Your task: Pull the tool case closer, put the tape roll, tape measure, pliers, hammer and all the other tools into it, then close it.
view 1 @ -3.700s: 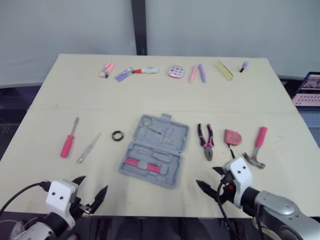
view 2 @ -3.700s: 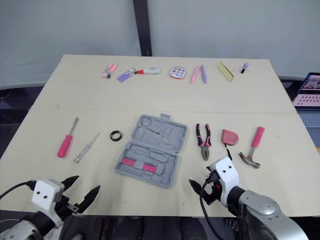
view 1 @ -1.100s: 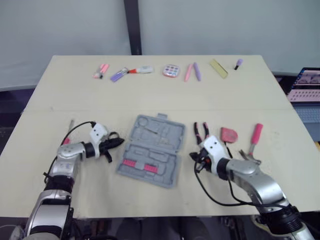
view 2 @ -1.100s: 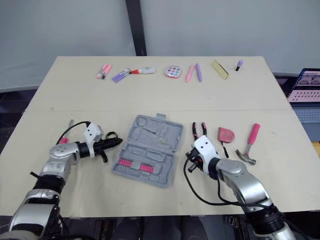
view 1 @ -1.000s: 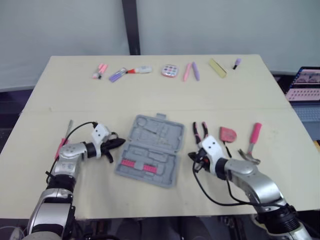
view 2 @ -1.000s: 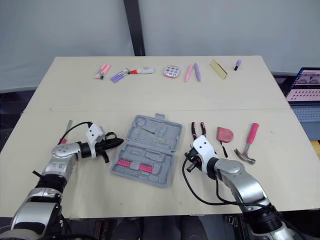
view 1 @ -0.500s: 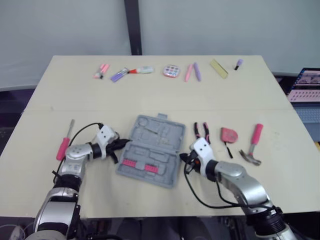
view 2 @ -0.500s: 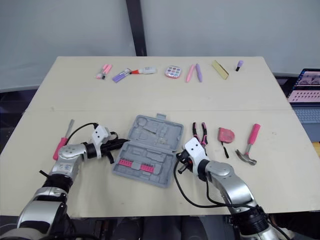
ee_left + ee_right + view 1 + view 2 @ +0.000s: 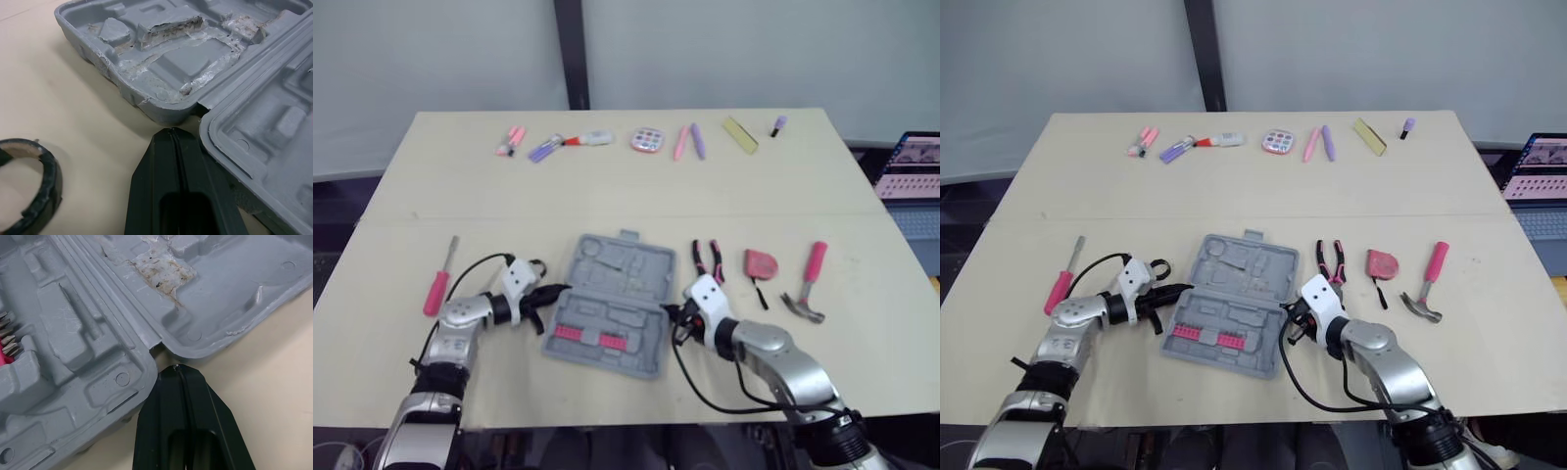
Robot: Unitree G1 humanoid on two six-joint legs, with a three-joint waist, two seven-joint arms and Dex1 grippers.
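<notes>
Beige table [image 9: 607, 196], open grey tool case [image 9: 619, 266], pliers [image 9: 708, 260], tape measure [image 9: 761, 263], hammer [image 9: 811, 279], screwdriver [image 9: 437, 290], tape roll [image 9: 51, 183]

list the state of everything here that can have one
tool case: open, lying flat
left claw: shut, tip at the case's left hinge notch
right claw: shut, tip at the case's right hinge notch
tape roll: loose, outside the case
pliers: closed, outside the case

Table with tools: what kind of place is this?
Probably a robot test room: a pink-handled hammer and open grey plastic tool case laid out neatly, a plain grey backdrop behind, an open laptop beside.
</notes>
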